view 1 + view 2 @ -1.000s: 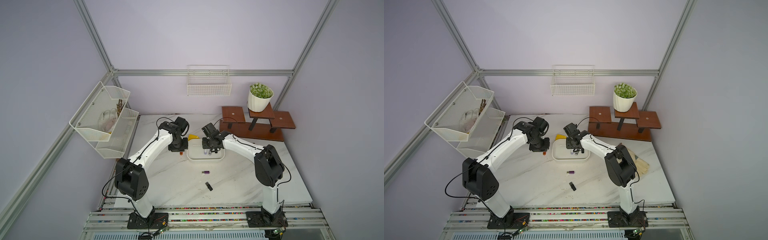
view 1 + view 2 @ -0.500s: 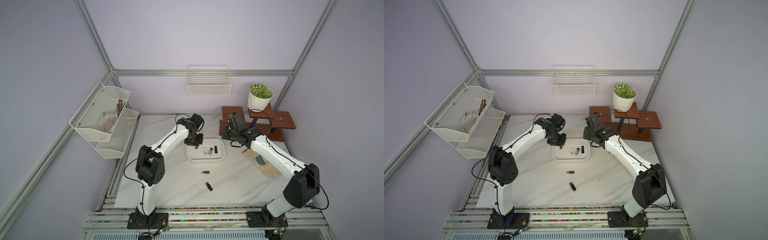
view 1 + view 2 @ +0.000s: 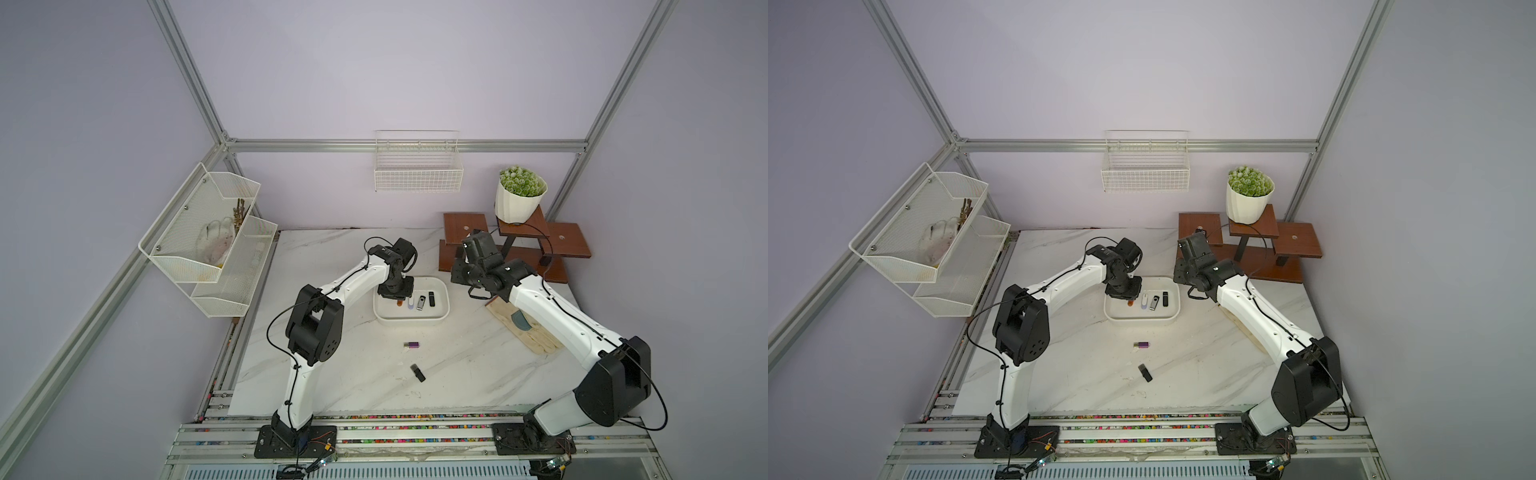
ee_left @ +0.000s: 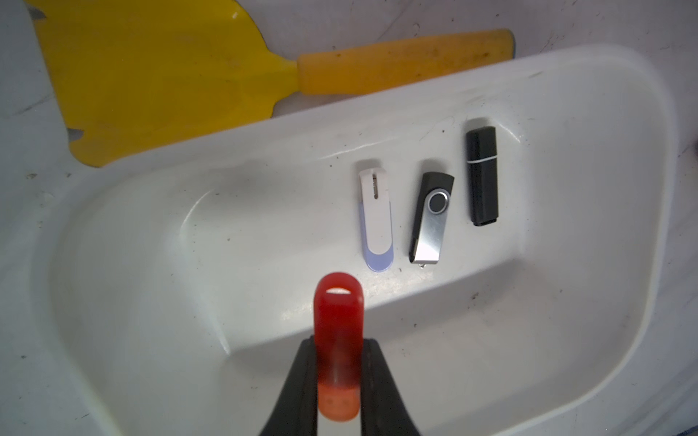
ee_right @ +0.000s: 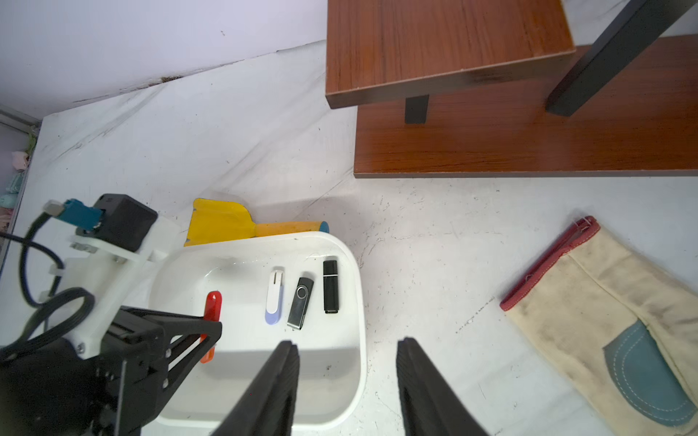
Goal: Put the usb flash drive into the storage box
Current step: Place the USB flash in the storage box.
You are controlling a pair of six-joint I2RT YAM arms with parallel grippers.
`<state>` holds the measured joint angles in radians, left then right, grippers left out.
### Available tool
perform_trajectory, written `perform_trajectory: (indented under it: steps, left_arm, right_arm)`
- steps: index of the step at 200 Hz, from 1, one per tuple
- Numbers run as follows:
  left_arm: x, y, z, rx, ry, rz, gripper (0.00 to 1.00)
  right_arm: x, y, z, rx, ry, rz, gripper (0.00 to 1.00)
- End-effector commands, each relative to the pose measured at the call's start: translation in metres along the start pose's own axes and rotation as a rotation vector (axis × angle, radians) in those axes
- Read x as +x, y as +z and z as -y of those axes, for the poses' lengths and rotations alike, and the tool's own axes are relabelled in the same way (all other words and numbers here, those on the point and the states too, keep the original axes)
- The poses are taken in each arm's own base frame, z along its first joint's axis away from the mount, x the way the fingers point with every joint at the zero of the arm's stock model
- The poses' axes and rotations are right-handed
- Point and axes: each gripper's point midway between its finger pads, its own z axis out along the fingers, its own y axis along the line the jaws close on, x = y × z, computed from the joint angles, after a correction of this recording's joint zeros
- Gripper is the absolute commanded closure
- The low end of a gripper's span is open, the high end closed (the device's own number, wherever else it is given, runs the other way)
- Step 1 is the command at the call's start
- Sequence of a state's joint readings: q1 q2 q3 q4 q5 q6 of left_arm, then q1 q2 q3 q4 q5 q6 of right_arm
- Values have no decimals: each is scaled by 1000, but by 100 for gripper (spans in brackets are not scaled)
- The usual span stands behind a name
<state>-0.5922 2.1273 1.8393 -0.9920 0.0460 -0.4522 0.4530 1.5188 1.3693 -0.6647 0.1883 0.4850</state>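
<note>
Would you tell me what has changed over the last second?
The right hand drew back off the storage box, open; the left hand, gripping the red flash drive, moved in over it. The purple drive and black drive on the table stayed put.

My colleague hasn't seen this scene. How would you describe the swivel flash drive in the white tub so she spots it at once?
On the marble table, find the shallow white storage box. Of three drives lying side by side in it, the swivel flash drive is the middle one, the only one with a silver cover.
</note>
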Motion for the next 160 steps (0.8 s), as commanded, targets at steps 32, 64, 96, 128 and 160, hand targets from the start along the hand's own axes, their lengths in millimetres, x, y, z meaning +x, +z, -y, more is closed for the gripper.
perform_trajectory:
  steps: [32,64,96,128,160]
  left_arm:
    - [4,35,-7,-83,1,9,100]
    - [1,45,-8,-90,-9,15,100]
    - [-2,50,-5,-82,-16,12,100]
    - [-4,54,-7,-93,-17,13,100]
    - [-4,57,-7,-95,-18,10,100]
  right_arm:
    - [-7,-10,-2,-27,12,16,53]
    - [-6,-11,-1,-26,10,16,53]
    - [-3,-11,-1,-27,10,11,53]
    - [-2,-12,1,-27,9,12,53]
    - [-3,-13,1,-27,9,14,53]
